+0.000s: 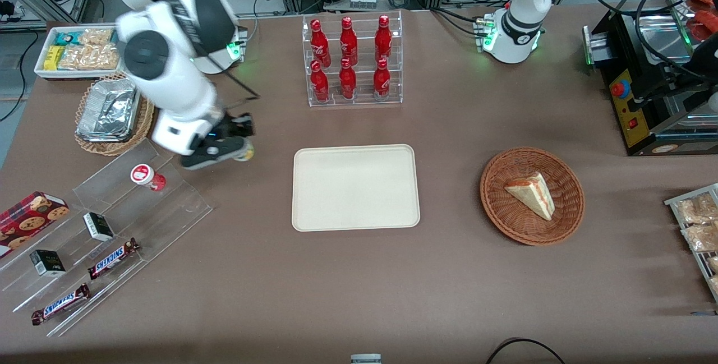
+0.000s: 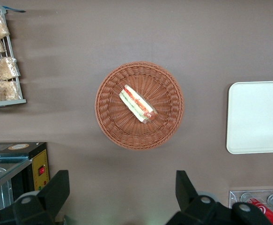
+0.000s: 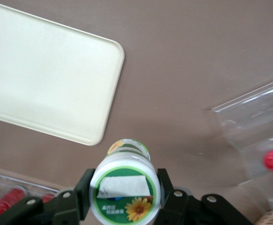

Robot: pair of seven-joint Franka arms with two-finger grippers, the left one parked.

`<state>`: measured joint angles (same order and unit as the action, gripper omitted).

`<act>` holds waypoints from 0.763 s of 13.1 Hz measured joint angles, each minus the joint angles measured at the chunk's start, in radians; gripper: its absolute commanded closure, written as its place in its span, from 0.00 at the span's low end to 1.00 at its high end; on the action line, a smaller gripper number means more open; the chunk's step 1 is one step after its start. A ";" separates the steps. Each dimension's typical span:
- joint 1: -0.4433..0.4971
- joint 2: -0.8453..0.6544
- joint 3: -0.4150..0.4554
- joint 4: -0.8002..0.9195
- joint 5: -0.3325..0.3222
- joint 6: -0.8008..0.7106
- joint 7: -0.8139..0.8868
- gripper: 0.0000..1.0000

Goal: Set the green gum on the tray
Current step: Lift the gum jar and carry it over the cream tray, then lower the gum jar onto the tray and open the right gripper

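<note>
The end effector [image 1: 238, 148] hung above the brown counter [image 1: 359, 274], between the clear stepped stand [image 1: 106, 229] and the tray [image 1: 355, 187], toward the working arm's end. In the right wrist view its two fingers [image 3: 84, 192] pressed against either side of the green gum [image 3: 124, 192], pinching the small bottle. The bottle's white, green-ringed lid faced that camera, with a sunflower print and a white sticker showing on it. From the front only a sliver of the yellow-green bottle [image 1: 247, 153] showed under the wrist.

The bottle was held clear of the counter and not over the tray. In the wrist view the tray's [image 3: 47, 79] rounded corner lay near the bottle, with bare counter between them. The tray was cream, flat and low-rimmed, with nothing on it.

On the stepped stand stood a red-lidded gum bottle [image 1: 147, 176], near the end effector and closer to the front camera. Two Snickers bars [image 1: 112, 257] and two small dark boxes [image 1: 98, 226] sat on lower steps. Six red cola bottles [image 1: 349, 58] stood in a clear rack, farther from the front camera than the tray. A wicker basket [image 1: 532, 196] holding a sandwich wedge [image 1: 532, 193] lay toward the parked arm's end.
</note>
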<state>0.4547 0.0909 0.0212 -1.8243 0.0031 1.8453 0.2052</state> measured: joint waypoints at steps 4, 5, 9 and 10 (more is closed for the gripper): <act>0.146 0.179 0.000 0.094 0.001 0.120 0.268 1.00; 0.172 0.217 0.000 0.104 0.001 0.162 0.323 1.00; 0.241 0.346 0.000 0.113 0.011 0.351 0.471 1.00; 0.255 0.380 0.000 0.114 0.012 0.391 0.493 1.00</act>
<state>0.7093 0.4706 0.0207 -1.7101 0.0150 2.2360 0.6978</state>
